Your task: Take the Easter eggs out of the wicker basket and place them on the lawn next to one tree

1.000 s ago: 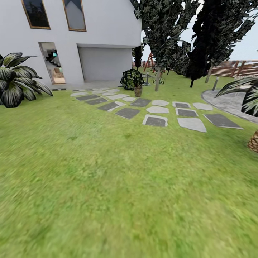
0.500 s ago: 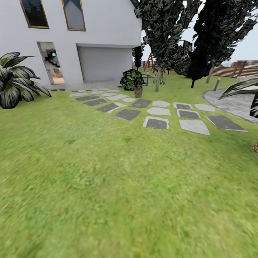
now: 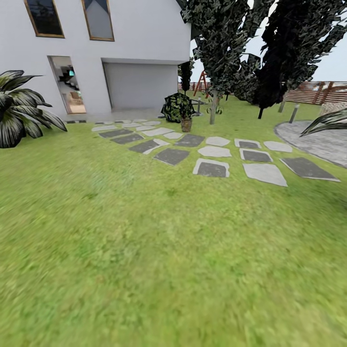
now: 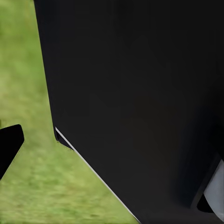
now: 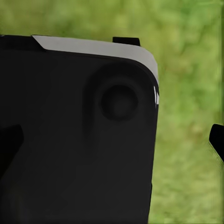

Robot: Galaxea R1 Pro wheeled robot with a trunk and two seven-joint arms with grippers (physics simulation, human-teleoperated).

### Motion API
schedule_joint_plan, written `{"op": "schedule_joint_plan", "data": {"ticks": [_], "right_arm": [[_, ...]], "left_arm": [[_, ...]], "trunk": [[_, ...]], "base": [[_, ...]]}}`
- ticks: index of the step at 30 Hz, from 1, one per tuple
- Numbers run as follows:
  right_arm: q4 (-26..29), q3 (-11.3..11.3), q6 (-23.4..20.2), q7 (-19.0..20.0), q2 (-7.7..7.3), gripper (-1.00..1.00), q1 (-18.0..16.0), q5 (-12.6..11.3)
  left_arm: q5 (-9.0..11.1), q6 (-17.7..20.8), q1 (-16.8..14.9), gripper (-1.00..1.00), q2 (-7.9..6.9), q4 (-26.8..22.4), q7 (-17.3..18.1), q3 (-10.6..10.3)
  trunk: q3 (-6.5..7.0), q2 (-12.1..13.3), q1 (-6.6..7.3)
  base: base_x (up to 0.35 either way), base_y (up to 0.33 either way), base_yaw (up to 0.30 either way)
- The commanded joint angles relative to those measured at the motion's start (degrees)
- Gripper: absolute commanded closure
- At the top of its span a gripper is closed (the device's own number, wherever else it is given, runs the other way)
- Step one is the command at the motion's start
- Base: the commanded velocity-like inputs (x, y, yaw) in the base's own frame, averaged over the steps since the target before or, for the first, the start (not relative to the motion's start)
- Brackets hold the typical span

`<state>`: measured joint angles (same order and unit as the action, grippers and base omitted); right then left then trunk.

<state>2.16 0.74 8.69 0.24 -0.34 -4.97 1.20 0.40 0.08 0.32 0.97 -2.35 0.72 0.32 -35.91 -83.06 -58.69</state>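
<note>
Mottled green lawn stretches ahead of me in the head view. Far off, past the paving, a small brown bucket-shaped wicker basket stands on the grass in front of a bush. It is too distant to make out any eggs. Just right of it rises a tree with a pale straight trunk and a dark jagged canopy. My left gripper and right gripper hang tucked against my black body, over grass. Their fingertips sit wide apart at the picture edges with nothing between them.
Grey stone slabs cross the lawn between me and the basket. A round black-and-green bush stands behind the basket. A white house with a garage door fills the back left. A striped leafy plant is at left, and a paved circle at right.
The whole head view has shifted as I move. The scaly palm trunk at the right edge has slid out of the picture. Nothing in the garden itself has moved.
</note>
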Motion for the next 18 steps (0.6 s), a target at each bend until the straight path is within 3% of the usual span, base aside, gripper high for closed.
{"op": "schedule_joint_plan", "data": {"ticks": [1, 18], "right_arm": [[0.0, 0.1, 0.2, 0.0, -0.01, -1.00, 0.0, 0.1], [0.0, 0.1, 0.2, 0.0, -0.01, -1.00, 0.0, 0.1]], "left_arm": [[0.0, 0.0, 0.0, -1.00, 0.00, -0.1, 0.1, 0.0], [0.0, 0.0, 0.0, -1.00, 0.00, -0.1, 0.1, 0.0]], "trunk": [[-0.04, 0.0, -0.03], [-0.04, 0.0, -0.03]], "base": [[0.325, 0.000, 0.000], [0.325, 0.000, 0.000]]}}
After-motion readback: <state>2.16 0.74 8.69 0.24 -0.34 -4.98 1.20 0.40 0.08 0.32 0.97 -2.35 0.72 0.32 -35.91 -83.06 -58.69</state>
